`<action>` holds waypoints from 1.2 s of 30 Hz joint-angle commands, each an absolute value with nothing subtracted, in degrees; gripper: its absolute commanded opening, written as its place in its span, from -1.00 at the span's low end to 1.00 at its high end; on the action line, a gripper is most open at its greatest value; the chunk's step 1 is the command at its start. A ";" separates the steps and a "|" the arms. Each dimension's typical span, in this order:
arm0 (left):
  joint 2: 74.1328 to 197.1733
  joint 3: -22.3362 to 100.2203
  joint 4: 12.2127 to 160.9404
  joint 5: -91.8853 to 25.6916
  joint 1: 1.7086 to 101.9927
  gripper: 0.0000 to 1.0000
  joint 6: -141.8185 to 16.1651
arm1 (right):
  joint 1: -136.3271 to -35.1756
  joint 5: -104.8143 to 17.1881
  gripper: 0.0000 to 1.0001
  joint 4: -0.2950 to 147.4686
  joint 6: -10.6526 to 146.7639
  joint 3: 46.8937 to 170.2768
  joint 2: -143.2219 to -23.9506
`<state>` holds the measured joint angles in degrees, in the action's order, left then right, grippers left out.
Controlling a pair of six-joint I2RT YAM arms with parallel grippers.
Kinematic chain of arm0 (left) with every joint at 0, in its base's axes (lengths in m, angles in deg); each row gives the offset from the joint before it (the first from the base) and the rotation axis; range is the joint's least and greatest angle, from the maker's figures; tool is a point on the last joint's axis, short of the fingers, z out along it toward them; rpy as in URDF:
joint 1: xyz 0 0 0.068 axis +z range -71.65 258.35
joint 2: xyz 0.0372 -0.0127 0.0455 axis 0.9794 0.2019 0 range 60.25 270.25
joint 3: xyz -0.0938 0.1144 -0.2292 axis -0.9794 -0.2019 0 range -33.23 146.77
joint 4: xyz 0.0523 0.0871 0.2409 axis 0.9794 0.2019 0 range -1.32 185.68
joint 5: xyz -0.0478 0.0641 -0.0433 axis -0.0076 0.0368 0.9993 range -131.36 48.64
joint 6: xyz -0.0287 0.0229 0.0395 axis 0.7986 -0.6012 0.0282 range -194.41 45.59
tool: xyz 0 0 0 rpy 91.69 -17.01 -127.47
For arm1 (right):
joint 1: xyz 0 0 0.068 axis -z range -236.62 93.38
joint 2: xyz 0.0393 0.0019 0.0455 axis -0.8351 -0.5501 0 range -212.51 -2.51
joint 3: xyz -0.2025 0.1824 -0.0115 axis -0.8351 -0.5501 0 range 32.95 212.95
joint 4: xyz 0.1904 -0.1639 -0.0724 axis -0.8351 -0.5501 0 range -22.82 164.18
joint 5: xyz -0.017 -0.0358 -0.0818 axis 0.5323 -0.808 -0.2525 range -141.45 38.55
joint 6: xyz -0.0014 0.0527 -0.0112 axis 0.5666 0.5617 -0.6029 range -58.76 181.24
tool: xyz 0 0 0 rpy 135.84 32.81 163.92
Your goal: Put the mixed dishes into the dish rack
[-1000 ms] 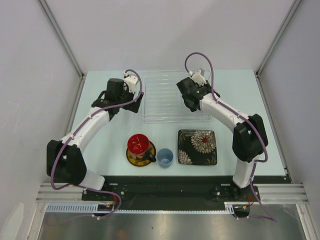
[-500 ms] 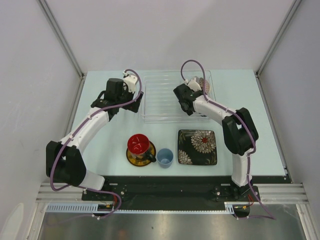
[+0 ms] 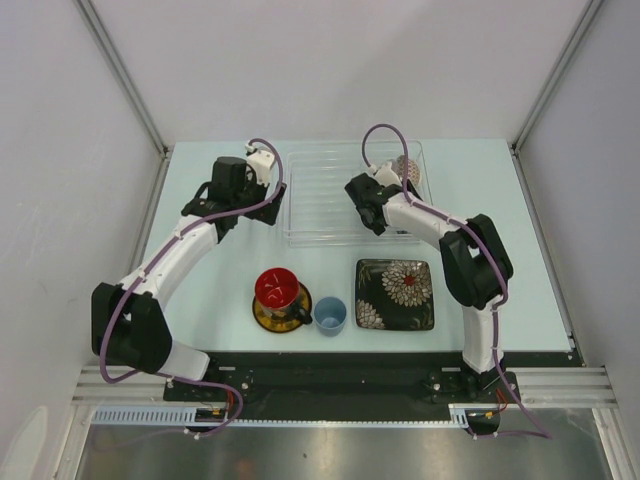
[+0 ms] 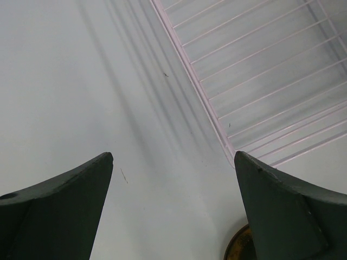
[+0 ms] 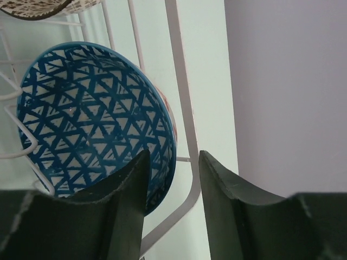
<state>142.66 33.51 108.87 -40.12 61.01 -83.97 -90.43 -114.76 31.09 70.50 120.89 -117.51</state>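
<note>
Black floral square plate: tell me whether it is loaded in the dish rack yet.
No, the black floral square plate lies flat on the table, outside the dish rack and on its near side.

The dish rack (image 3: 340,242) by the desk's far edge is clear, glossy plastic with thin raised ribs; in the wrist views its rim looks milky white. Inside it, the blue patterned bowl (image 5: 92,124) has a smooth, glazed, ceramic-looking face with a soft sheen, and the small red-white patterned bowl (image 3: 408,168) looks equally smooth. Toward the near edge, the black floral square plate (image 3: 395,294) and the red inside of the dark red-lined mug (image 3: 278,288) are glossy, the yellow-brown saucer (image 3: 262,316) is shiny, and the light blue cup (image 3: 331,316) is smooth but duller. The desk (image 3: 480,200) is pale, smooth and matt, with faint scratches. The fingers of the left gripper (image 4: 173,160) and right gripper (image 5: 173,157) are dark, matt and plastic-looking
</note>
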 commanded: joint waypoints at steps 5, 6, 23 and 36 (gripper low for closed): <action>140.14 33.48 106.87 -40.39 61.21 0.99 -84.43 | -91.78 -113.42 0.13 26.47 75.03 121.63 -112.91; 140.14 33.57 106.96 -40.39 61.21 0.99 -84.60 | -91.95 -112.29 0.29 25.59 75.39 122.50 -112.03; 136.81 44.81 112.14 -33.31 60.34 0.99 -87.77 | -86.77 -73.30 1.00 15.38 99.10 101.18 -72.92; 144.17 47.29 121.91 -33.97 35.12 0.99 -96.90 | -79.04 -51.99 1.00 25.56 108.00 74.19 -61.22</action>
<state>140.87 49.73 119.01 -33.30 37.71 -92.65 -80.15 -59.25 18.85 105.51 77.53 -63.17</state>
